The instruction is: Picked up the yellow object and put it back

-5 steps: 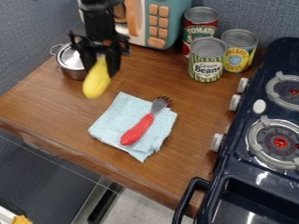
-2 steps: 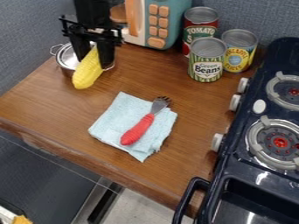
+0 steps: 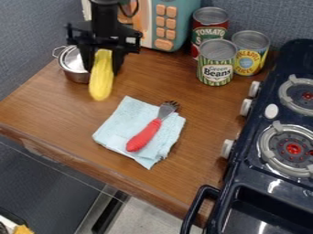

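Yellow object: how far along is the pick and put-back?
Done: pick, by the looks; the yellow corn appears lifted. In hand: the corn, clamped in the jaws of the gripper, near the metal pot. Left: lower it, open the jaws. Can't tell which spot counts as "back".

Red can "TOMATO", striped can "Green Beans", yellow can "PINEAPPLE"

Gripper at upper left, fingers closed on upper end of yellow corn, which hangs down. Metal pot just beside. Red-handled fork on light blue cloth. Three cans near stove, upper right.
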Robot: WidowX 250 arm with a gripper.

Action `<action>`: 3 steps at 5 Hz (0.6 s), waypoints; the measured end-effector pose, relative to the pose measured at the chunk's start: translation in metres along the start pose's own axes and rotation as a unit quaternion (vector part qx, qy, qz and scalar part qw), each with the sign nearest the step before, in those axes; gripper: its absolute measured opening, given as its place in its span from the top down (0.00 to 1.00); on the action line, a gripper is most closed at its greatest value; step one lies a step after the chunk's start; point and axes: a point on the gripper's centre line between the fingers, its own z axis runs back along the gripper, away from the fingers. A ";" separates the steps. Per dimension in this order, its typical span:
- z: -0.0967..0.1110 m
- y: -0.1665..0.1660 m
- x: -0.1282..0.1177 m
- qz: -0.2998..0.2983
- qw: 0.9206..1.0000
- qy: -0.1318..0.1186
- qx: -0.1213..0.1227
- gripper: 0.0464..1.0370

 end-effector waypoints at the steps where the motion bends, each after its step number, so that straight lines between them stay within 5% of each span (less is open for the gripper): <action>1: -0.002 -0.002 -0.009 0.128 0.990 -0.020 -0.056 0.46; 2: -0.014 -0.002 -0.015 0.264 0.959 -0.021 -0.096 0.46; 3: -0.018 0.000 -0.014 0.384 0.919 -0.046 -0.081 0.46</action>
